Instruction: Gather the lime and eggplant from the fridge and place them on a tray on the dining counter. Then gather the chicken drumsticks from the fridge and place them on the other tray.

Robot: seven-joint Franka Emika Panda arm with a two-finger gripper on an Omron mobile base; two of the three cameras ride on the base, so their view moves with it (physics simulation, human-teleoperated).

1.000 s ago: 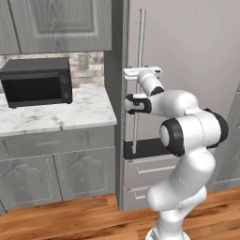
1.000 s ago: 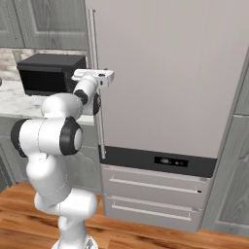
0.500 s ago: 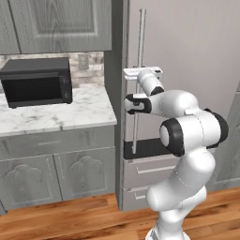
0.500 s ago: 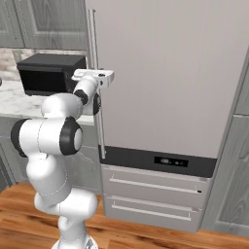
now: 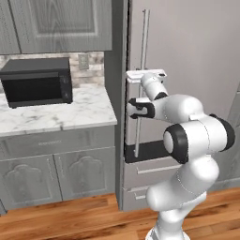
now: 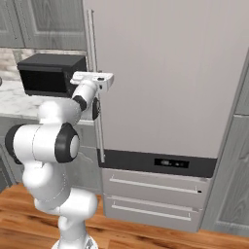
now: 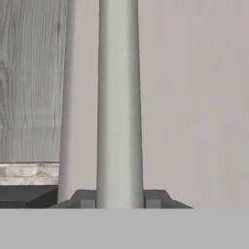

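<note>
The fridge (image 5: pixel 187 47) (image 6: pixel 170 73) is barely ajar, so the lime, eggplant and chicken drumsticks are hidden behind its door. The trays and the dining counter are out of view. A long vertical grey handle (image 5: pixel 142 47) (image 6: pixel 92 48) (image 7: pixel 119 97) runs down the door's left edge. My gripper (image 5: pixel 138 108) (image 6: pixel 97 108) (image 7: pixel 119 198) is shut on this handle about halfway down. In the hand view a dark fingertip presses against each side of the bar.
Left of the fridge, a black microwave (image 5: pixel 37 80) (image 6: pixel 51 74) sits on a marble counter (image 5: pixel 56 112) over grey cabinets (image 5: pixel 56 173). Two freezer drawers (image 6: pixel 155 189) lie below the door. A tall grey cabinet (image 6: pixel 233 146) stands to the right, above the wood floor (image 5: pixel 70 220).
</note>
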